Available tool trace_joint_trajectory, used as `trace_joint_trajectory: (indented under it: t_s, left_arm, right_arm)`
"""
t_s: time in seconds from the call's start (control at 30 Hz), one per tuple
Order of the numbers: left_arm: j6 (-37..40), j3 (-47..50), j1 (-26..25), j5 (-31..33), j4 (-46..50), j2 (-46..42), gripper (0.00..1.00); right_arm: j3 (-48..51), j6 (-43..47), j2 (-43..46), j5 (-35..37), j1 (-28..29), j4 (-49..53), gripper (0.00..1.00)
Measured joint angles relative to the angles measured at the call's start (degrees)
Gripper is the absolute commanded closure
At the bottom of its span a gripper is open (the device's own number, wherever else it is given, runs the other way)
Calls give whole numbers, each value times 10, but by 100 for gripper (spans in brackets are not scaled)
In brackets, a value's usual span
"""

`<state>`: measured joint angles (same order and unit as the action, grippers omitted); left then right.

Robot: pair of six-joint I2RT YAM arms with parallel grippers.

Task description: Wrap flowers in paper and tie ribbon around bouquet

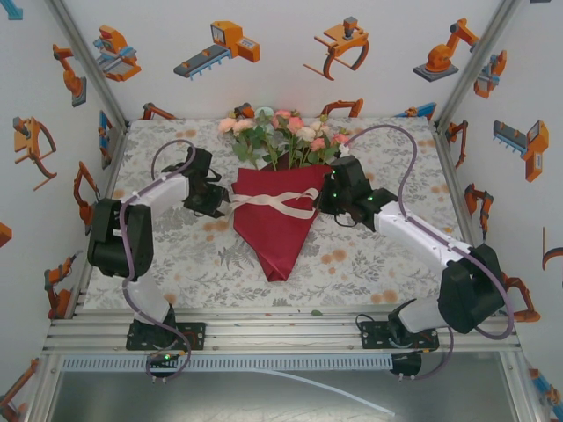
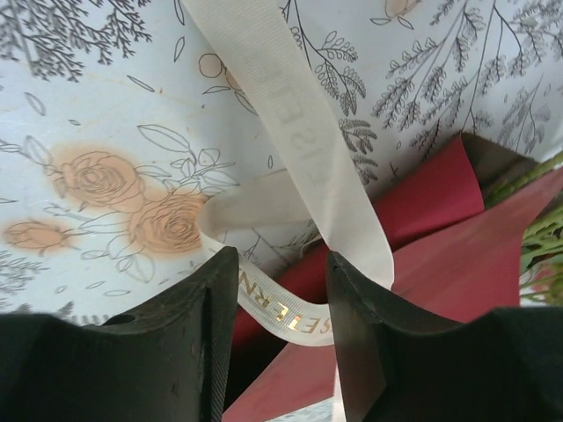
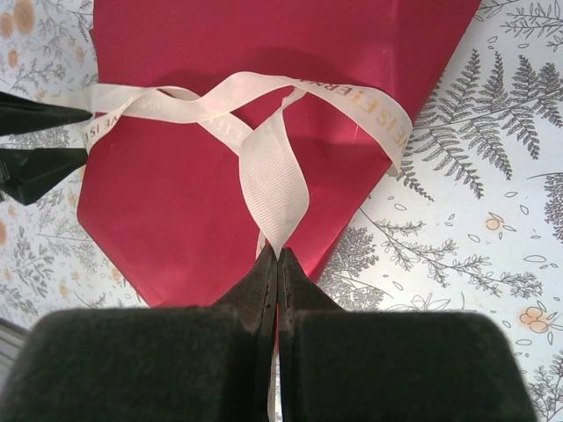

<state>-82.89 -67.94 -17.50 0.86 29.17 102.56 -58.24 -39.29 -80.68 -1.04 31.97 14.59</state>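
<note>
Right end effector (image 3: pixel 278 255) pinched shut on ribbon (image 3: pixel 273 167) tail, strip running 12 o'clock across paper (image 3: pixel 176 202). Left end effector (image 2: pixel 281 259) parted, ribbon loose between jaws.

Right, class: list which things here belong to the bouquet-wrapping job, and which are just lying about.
Job: flowers; red paper; ribbon; right end effector, pinching a ribbon end; left end effector, open astride the ribbon.
Just there: printed table cover; robot stickers on the walls.
</note>
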Motion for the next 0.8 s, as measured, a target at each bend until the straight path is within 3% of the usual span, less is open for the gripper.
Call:
trace_joint_trajectory:
  t_s: [0.8]
  left_arm:
    - [-70, 9, 5, 38, -87, 11, 52]
  right_arm:
    - [-1, 4, 0, 3, 0, 2, 100]
